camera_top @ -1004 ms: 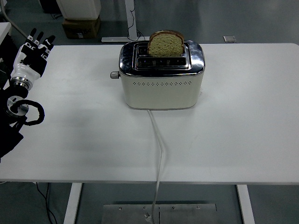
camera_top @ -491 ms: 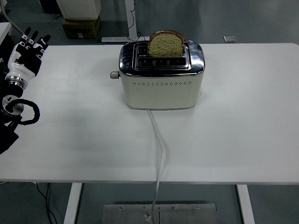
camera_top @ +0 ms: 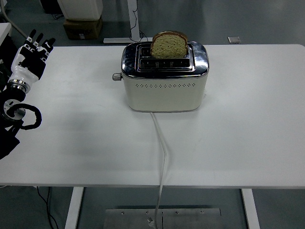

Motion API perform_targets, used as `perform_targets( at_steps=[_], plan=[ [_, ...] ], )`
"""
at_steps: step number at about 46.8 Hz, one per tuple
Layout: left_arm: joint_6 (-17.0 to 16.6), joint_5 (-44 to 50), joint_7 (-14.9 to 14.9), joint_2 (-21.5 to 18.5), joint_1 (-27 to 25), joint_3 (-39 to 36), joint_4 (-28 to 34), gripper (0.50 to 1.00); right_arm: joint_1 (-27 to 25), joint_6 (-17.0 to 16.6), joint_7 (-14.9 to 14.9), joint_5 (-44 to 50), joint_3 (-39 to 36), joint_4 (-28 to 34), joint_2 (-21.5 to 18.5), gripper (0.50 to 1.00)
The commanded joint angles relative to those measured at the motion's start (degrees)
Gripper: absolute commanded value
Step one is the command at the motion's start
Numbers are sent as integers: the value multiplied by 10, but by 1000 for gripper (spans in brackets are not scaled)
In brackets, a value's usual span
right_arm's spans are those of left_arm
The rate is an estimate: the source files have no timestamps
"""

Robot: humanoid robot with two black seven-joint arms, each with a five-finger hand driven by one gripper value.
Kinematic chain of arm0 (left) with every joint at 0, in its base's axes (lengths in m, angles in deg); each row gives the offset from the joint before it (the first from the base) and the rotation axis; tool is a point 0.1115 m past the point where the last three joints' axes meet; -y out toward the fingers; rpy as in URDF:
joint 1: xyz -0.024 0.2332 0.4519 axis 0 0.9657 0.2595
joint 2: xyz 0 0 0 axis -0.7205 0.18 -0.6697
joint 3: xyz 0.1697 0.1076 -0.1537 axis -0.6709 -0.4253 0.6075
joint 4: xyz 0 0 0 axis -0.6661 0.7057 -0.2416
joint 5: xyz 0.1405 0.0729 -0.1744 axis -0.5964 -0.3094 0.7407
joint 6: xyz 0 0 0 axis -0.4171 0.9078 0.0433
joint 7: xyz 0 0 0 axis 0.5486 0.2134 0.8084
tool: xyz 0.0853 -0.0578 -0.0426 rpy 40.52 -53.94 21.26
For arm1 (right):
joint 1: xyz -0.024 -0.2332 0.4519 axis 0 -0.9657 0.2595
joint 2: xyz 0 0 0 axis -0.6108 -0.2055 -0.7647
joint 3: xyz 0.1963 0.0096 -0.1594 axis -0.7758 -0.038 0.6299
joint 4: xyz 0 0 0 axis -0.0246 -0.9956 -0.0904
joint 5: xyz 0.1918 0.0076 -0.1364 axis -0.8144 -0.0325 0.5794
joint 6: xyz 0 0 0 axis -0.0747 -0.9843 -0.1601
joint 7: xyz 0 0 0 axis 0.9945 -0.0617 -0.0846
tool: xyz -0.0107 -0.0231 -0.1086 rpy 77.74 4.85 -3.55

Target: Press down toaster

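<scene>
- White table [camera_top: 248, 143]: carries every item listed.
- Cream toaster [camera_top: 164, 90]: far centre of table; a bread slice [camera_top: 169, 45] stands high in its back slot; lever knob [camera_top: 116, 76] on its left end; white cord [camera_top: 162, 148] trails over the near edge.
- Left hand [camera_top: 29, 56]: far left edge, well apart from toaster, fingers extended, empty.

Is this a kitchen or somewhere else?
Probably a lab or workshop, not a kitchen. The toaster with bread sits alone on a plain white table, a robot's left hand waits at the edge, and behind are a bare grey floor and a cardboard box.
</scene>
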Motion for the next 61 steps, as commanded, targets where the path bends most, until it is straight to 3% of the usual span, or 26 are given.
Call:
perform_targets(
  at_steps=[1, 12, 22, 30, 61],
  plan=[
    [14, -40, -1, -11, 0, 0, 1, 1000, 0, 0, 0, 0, 0, 0, 0, 1000],
    [13, -134, -29, -31, 0, 0, 1, 1000, 0, 0, 0, 0, 0, 0, 0, 1000],
    [22, -244, -30, -43, -1, -1, 5, 1000, 0, -1, 0, 0, 0, 0, 0, 1000],
    [70, -292, -31, -71, -1, -4, 50, 1000, 0, 0, 0, 0, 0, 0, 0, 998],
    [70, -529, -32, -154, 2, -7, 173, 1000, 0, -1, 0, 0, 0, 0, 0, 1000]
  ],
)
